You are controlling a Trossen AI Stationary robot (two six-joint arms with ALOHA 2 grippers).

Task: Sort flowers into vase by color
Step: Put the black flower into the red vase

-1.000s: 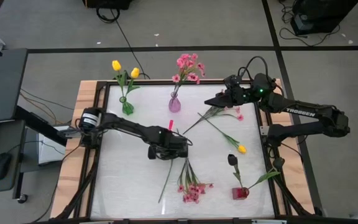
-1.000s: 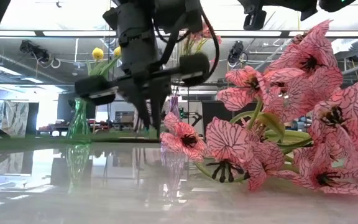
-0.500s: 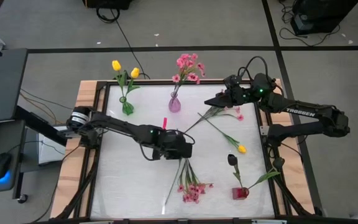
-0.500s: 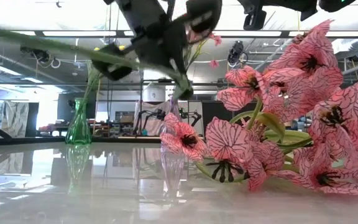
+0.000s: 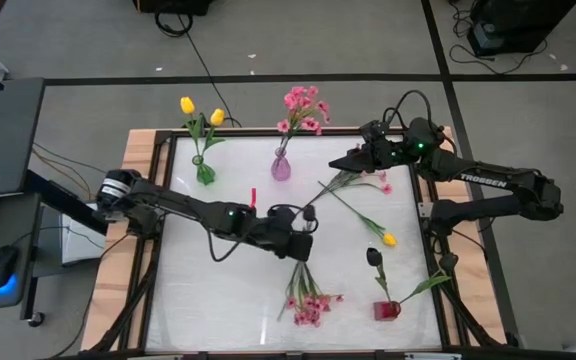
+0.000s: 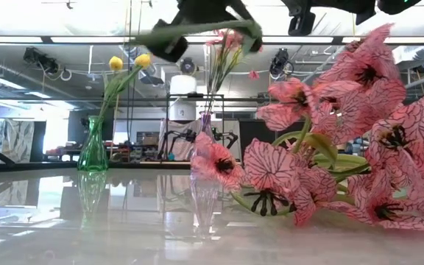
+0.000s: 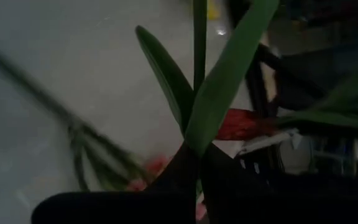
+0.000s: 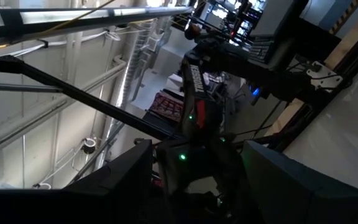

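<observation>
Glossy white table (image 5: 208,290), translucent glass vases (image 6: 93,151).

place: robotics lab or workshop | floor: grey floor marked with black tape lines (image 5: 268,80) at 12 o'clock of the wood-edged white-topped table (image 5: 218,300) | desk: dark desk with black computer mouse (image 5: 1,266) at 9 o'clock | ceiling: long fluorescent light strips (image 6: 57,39), exposed pipes | background: open hall with metal racks (image 6: 186,121)

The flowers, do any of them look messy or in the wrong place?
Yes. Several lie flat on the table instead of standing in vases: a pink spray and a yellow tulip near the right side. Another pink spray lies flat at the front. A dark tulip has its stem in the shut left gripper. Another dark tulip leans in its red vase.
</observation>
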